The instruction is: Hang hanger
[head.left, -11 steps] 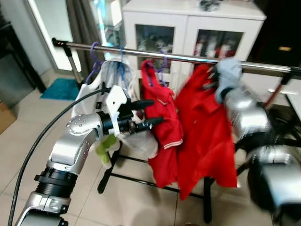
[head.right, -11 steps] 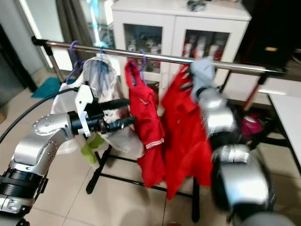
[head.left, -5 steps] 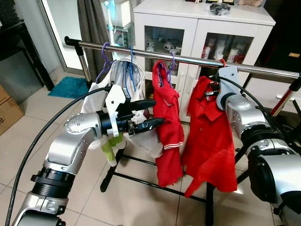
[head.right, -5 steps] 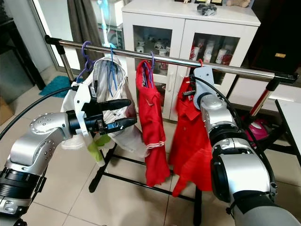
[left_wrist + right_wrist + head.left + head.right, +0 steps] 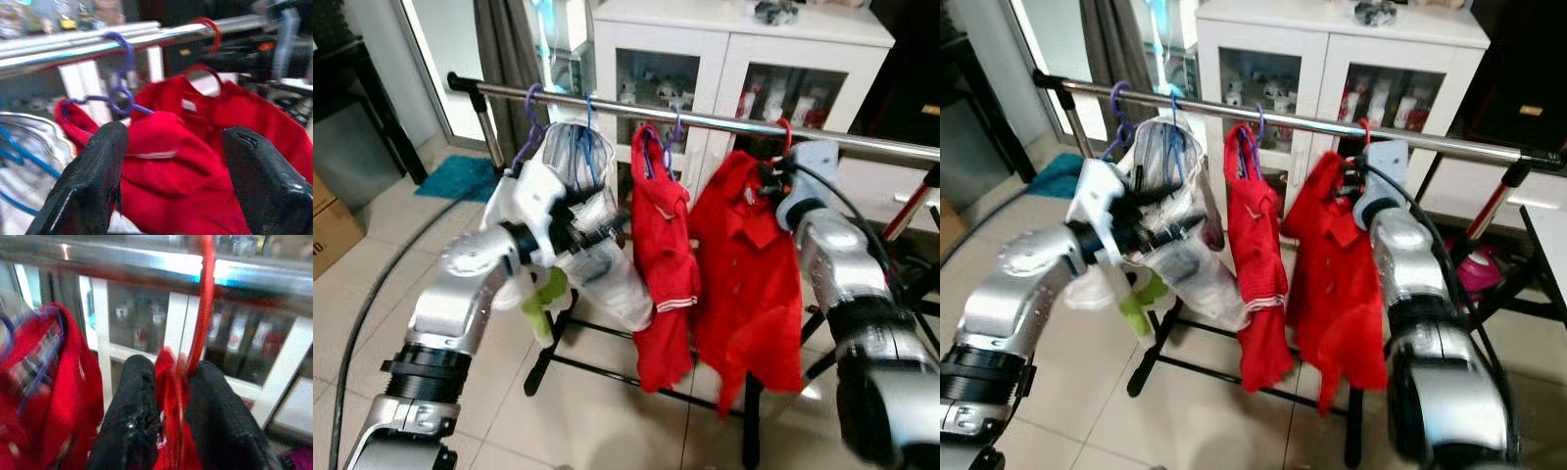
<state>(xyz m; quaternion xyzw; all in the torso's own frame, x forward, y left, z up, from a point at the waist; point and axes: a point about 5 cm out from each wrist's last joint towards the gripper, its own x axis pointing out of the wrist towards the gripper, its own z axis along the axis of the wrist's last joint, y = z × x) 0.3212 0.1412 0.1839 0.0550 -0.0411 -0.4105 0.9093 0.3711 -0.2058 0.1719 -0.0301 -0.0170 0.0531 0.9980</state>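
We see our right tool [image 5: 168, 406] pinching the red plastic hanger [image 5: 203, 308], its hook curving over the horizontal silver metal rail [image 5: 724, 122] directly above, while our left tool [image 5: 168, 181] is spread.

Metal clothes rail [image 5: 724, 121] runs left-right w/ white glass-door cabinet [image 5: 734, 59] behind. On it, left to right: white garment on blue hanger [image 5: 578, 186], small red shirt on purple hanger [image 5: 661, 255], larger red shirt on red hanger [image 5: 744, 274]
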